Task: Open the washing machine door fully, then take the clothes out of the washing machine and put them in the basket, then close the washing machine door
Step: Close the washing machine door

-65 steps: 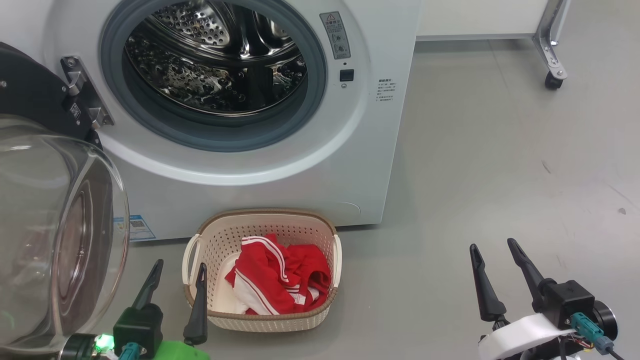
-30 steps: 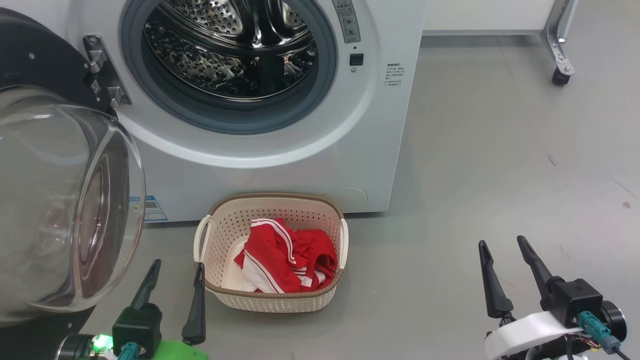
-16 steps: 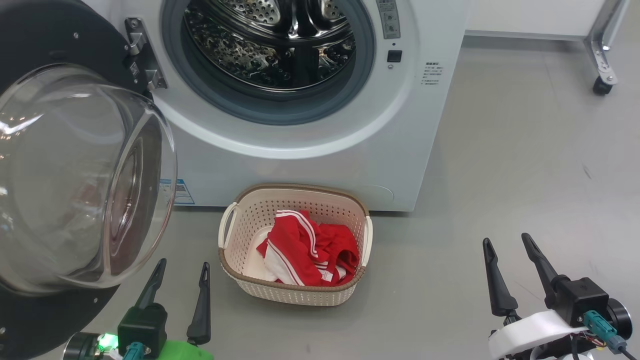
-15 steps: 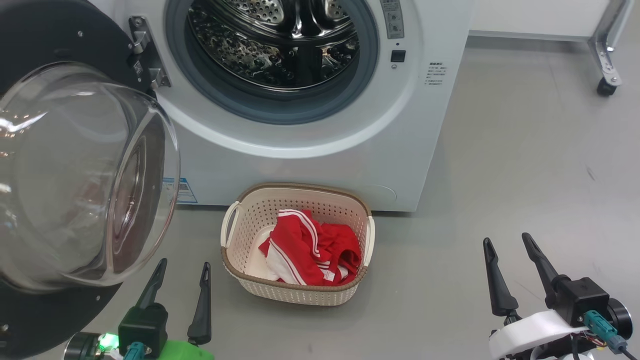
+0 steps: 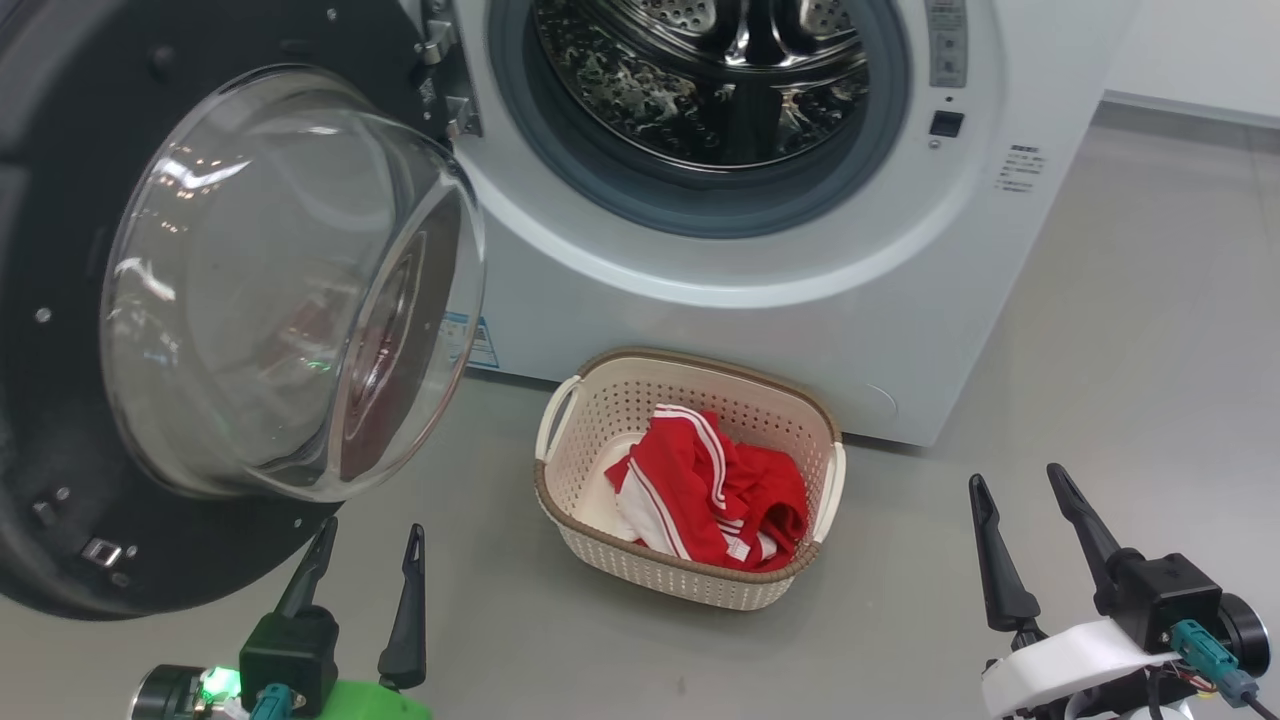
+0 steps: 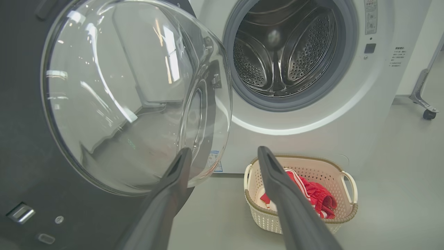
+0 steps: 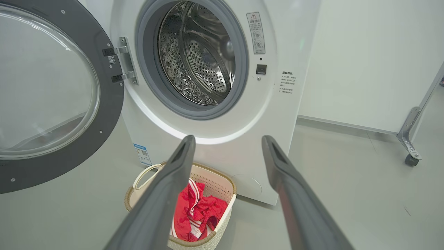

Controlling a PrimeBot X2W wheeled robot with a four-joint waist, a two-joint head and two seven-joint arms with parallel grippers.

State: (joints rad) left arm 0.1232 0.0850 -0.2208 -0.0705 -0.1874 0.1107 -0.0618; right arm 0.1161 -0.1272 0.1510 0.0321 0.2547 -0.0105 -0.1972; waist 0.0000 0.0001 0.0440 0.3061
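Left hand (image 5: 372,527) and right hand (image 5: 1015,475) are held wide, empty — view is newly swung to the washing machine door (image 5: 280,290), nine o'clock, for closing.

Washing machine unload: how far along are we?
Done: the washing machine door is swung wide open, the drum looks empty, and the clothes lie in the basket. In hand: nothing; the left gripper and right gripper hang open and empty. Left: closing the door.
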